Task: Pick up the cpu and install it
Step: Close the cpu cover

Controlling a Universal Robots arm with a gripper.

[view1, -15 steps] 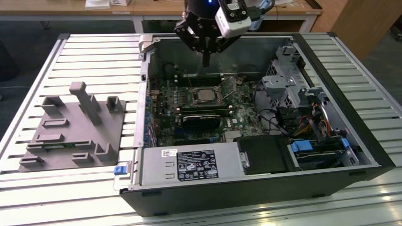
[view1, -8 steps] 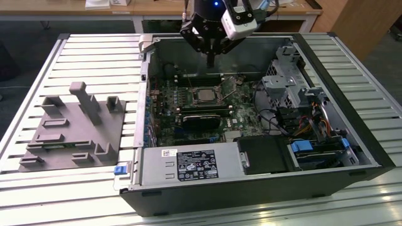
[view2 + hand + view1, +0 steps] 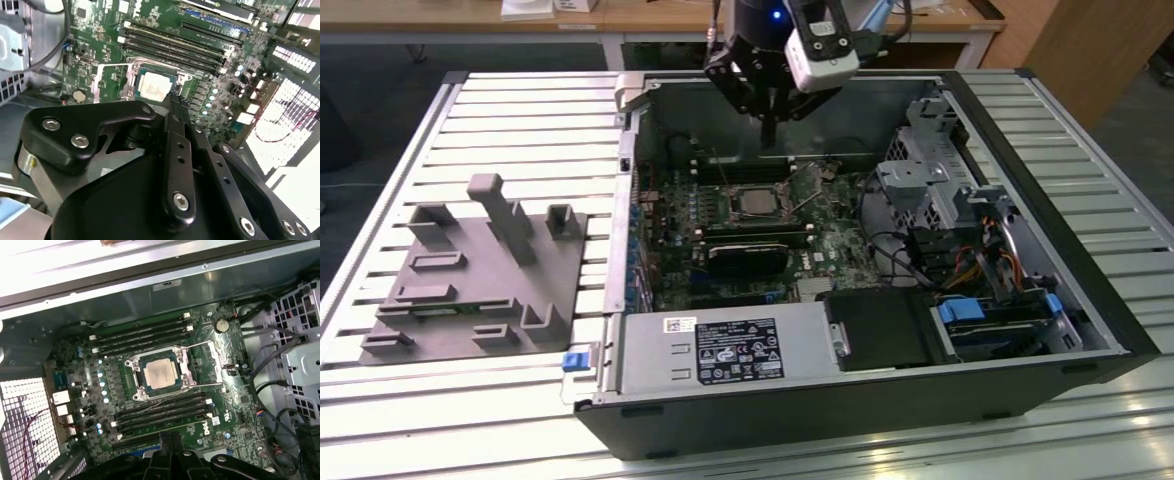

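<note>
Exterior view: hand [image 3: 767, 135] hangs clear above seated cpu [image 3: 754, 203].

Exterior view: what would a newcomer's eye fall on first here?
The open black computer case lies on its side on the slatted metal table, its green motherboard exposed. The small square silver cpu sits in the socket at the board's middle, and the black gripper hangs empty above the board. A grey plastic fixture stands at the exterior view's left.

Single arm [image 3: 767, 20] comes in from the upper edge of the exterior view, wrist [image 3: 761, 55] near vertical. Gripper [image 3: 767, 120] points straight down. Black linkage bars [image 3: 90, 132] spread wide behind; fingers [image 3: 176, 125] drawn together, tip against tip.
</note>
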